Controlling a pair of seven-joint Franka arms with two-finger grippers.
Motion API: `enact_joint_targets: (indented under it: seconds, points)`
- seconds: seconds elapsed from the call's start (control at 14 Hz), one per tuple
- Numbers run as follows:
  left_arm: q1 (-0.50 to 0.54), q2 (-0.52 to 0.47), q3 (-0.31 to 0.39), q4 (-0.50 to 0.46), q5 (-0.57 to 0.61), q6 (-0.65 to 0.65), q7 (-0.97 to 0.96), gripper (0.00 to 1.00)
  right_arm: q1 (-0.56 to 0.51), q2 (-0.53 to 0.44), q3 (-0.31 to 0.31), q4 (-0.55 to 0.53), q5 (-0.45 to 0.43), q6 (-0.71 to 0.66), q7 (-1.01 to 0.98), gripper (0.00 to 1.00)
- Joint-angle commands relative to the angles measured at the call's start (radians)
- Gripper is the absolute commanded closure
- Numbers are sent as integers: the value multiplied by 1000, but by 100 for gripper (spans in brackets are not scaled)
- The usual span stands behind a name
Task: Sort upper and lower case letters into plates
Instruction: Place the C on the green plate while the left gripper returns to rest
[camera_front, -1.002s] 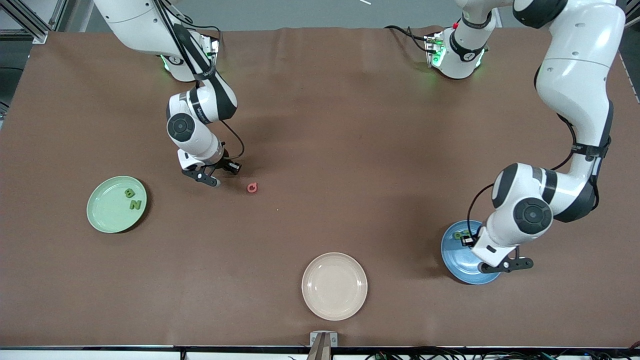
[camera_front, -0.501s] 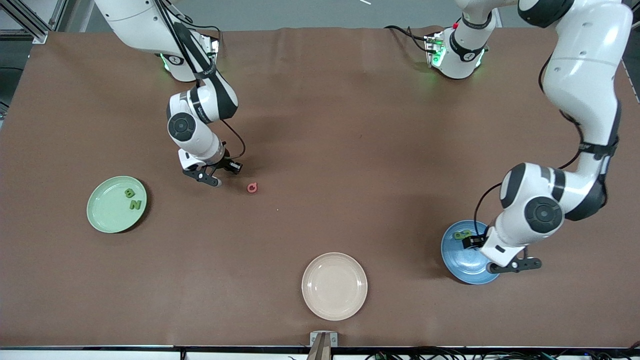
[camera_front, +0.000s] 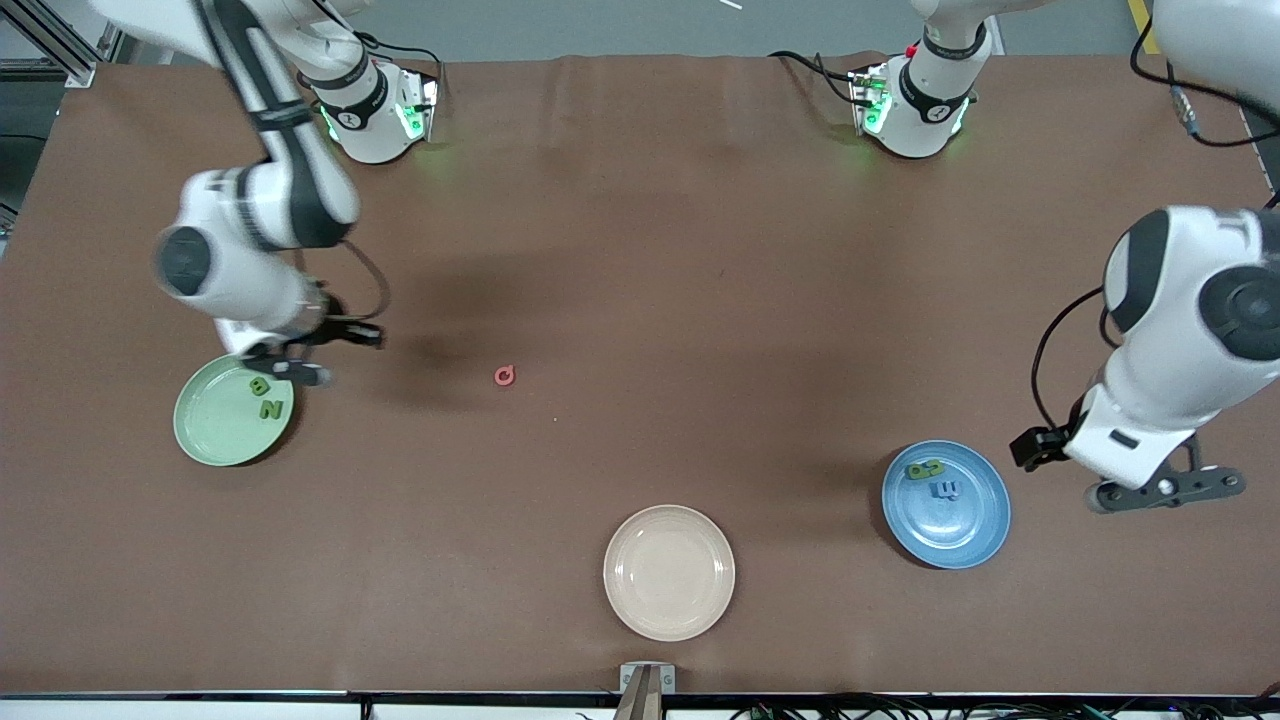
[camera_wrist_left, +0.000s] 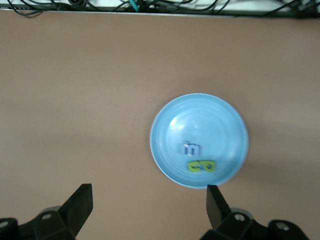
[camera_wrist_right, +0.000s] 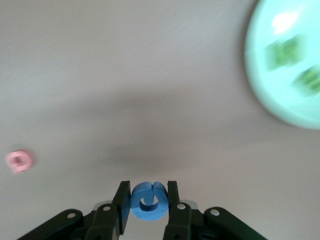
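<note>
The mint green plate holds two green letters. My right gripper hangs over the table at that plate's rim, shut on a blue letter. The right wrist view also shows the mint plate and a red letter. That red letter lies on bare table near the middle. The blue plate holds a green letter and a blue letter. My left gripper is open and empty, beside the blue plate toward the left arm's end.
A cream-beige plate sits near the table's front edge, between the two other plates. Cables run along that edge in the left wrist view. The brown table top stretches between the arms' bases.
My left gripper opened, rose and moved off the blue plate, where a blue letter now lies. My right arm swung with its blue letter from beside the red letter to the mint plate.
</note>
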Motion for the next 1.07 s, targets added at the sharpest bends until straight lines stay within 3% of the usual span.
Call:
enact_joint_targets:
  seconds: [0.0,0.5,0.72,1.0]
  points:
    - [48,-81,-8,-20,-112,-48,87,0,-169,10,20,-6,-49,44,-228,94]
    - [49,-301,-6,5,-216,-274,99,0,-349,209,20,41,-51,227,-524,93]
    - [49,-313,-8,26,-243,-372,102,0,-403,272,21,87,-49,229,-624,93]
    - [52,-339,4,24,-238,-430,107,0,-401,288,22,89,-48,236,-623,89]
